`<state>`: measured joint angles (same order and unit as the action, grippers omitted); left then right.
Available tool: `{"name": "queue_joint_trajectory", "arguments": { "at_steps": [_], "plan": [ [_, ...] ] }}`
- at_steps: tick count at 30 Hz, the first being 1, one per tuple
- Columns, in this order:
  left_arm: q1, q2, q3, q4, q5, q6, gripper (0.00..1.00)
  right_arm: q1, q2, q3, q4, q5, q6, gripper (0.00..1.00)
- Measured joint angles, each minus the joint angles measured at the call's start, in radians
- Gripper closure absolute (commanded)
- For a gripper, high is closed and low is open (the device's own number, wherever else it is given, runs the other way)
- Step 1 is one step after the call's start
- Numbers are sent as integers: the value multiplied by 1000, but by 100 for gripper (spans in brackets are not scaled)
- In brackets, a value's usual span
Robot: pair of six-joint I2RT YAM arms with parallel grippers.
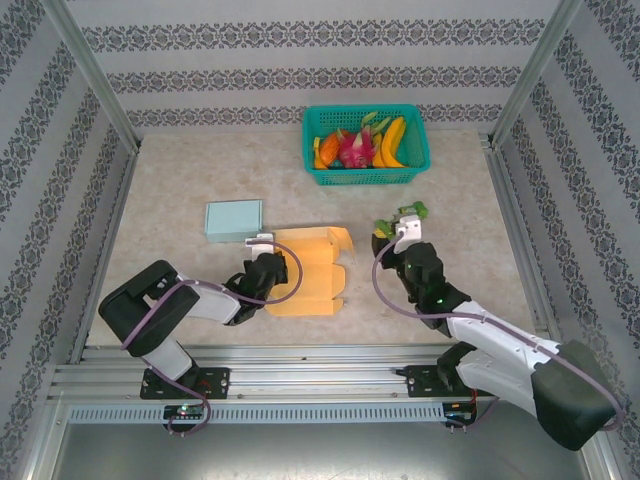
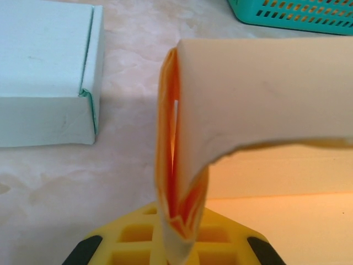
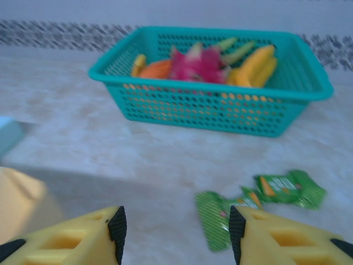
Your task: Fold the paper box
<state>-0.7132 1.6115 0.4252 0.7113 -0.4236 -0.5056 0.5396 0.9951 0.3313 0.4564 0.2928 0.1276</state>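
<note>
Left gripper (image 1: 262,262) clamped on the orange paper box (image 1: 305,275)!
The box lay flat mid-table, its left flap lifted in that pinch; the teal fruit basket (image 1: 365,177) sat far behind, a pale blue box (image 1: 234,220) just far-left, and the right gripper (image 3: 176,234) hung empty, fingers apart, by green snack packets (image 3: 259,201).
</note>
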Motion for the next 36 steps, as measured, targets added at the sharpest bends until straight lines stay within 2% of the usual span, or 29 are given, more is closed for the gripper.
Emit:
{"name": "queue_joint_trajectory", "arguments": {
  "at_steps": [8, 13, 36],
  "plan": [
    [15, -32, -23, 21, 86, 3, 100, -19, 179, 28, -12, -226, -17, 51],
    [22, -55, -38, 23, 109, 3, 100, 28, 264, 72, -9, -307, -53, 51],
    [22, -30, -33, 31, 143, 3, 100, 113, 343, 119, -3, -374, -101, 49]
  ]
}}
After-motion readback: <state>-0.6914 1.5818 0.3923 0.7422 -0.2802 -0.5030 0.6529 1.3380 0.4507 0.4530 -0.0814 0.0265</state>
